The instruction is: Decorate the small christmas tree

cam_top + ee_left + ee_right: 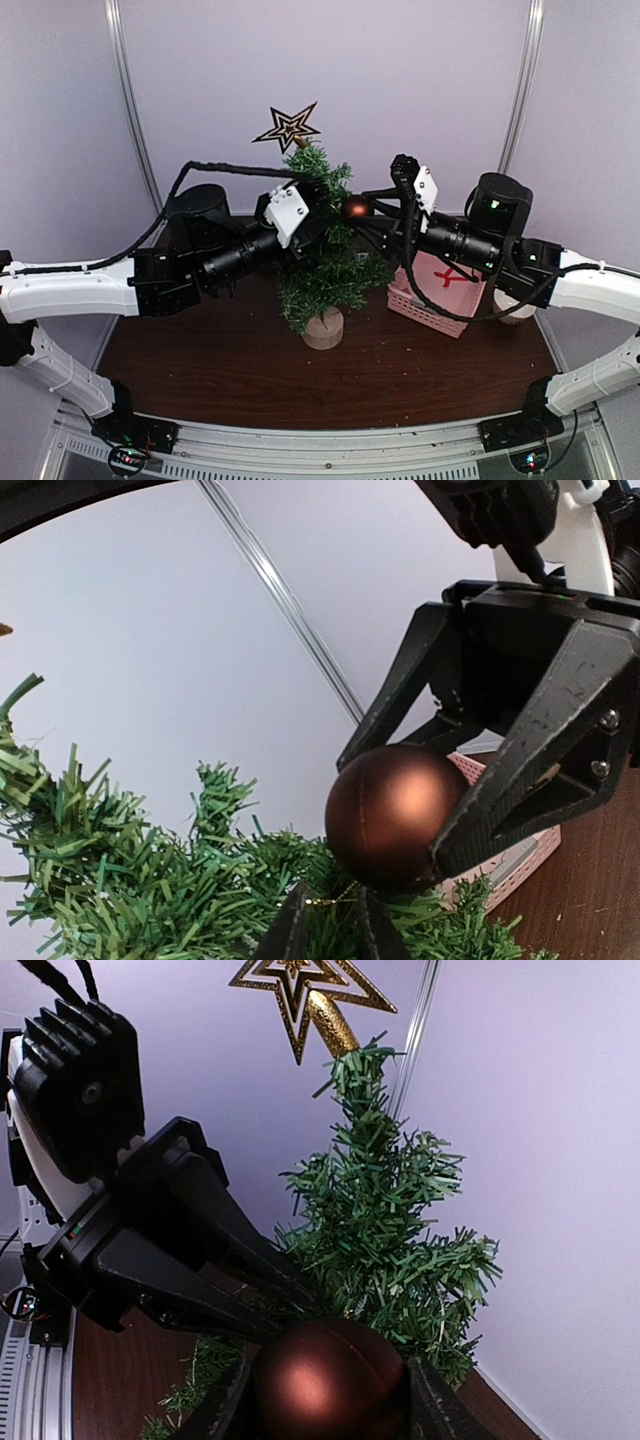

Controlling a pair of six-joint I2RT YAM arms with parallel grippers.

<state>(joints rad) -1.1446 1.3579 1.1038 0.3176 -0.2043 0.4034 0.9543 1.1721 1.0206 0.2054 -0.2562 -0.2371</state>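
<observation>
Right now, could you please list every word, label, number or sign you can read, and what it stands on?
None readable. The small christmas tree, gold star and pink basket carry no writing; a red cross-like shape in the basket is too unclear to call a sign.

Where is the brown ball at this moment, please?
In the top view, the brown ball sits at the upper right side of the tree, gripped by the right end effector, below and right of the star.
</observation>
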